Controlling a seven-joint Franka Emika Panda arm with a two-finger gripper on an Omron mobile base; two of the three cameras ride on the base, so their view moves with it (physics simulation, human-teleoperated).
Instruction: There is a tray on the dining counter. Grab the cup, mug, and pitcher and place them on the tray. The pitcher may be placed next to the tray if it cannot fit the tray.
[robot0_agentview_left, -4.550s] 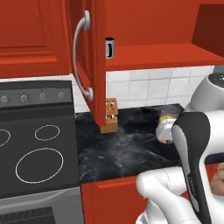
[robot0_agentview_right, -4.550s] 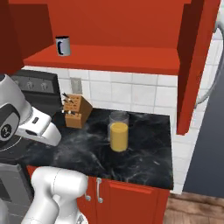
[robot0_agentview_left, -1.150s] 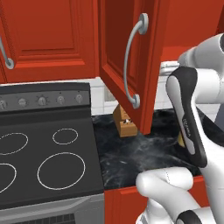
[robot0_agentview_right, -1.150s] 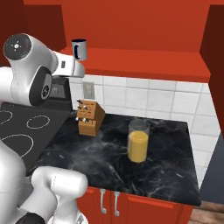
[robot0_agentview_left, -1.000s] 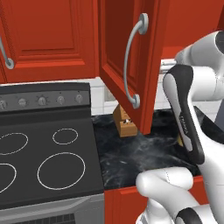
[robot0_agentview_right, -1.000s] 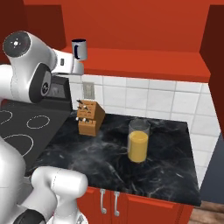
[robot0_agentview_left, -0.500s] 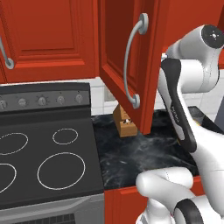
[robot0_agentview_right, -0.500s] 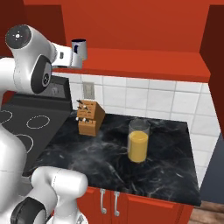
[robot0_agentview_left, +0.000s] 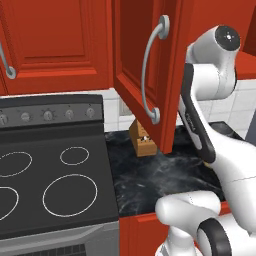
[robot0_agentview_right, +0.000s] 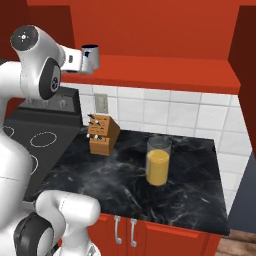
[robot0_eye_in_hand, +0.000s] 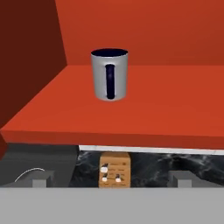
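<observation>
The grey mug (robot0_eye_in_hand: 109, 74) with its dark blue-black handle facing me stands upright on the red cabinet shelf (robot0_eye_in_hand: 144, 113). My gripper (robot0_eye_in_hand: 110, 181) is open, level with the shelf's front edge and well short of the mug, with nothing between its fingertips (robot0_eye_in_hand: 40, 181). From the right base the mug (robot0_agentview_right: 90, 58) sits just beyond my raised hand. The pitcher (robot0_agentview_right: 158, 161), clear glass with orange in its lower part, stands on the short black worktop (robot0_agentview_right: 195, 190). The cup, the tray and the dining counter are out of view.
A wooden knife block (robot0_agentview_right: 101, 134) stands on the worktop under the shelf. The open red cabinet door (robot0_agentview_left: 150, 75) with its grey handle hangs left of my arm. A black stove (robot0_agentview_left: 50, 175) lies to the left. White tiles back the worktop.
Since the oldest frames the base has shifted and the arm has lifted from low to shelf height. In the last second the hand rose slightly, level with the mug.
</observation>
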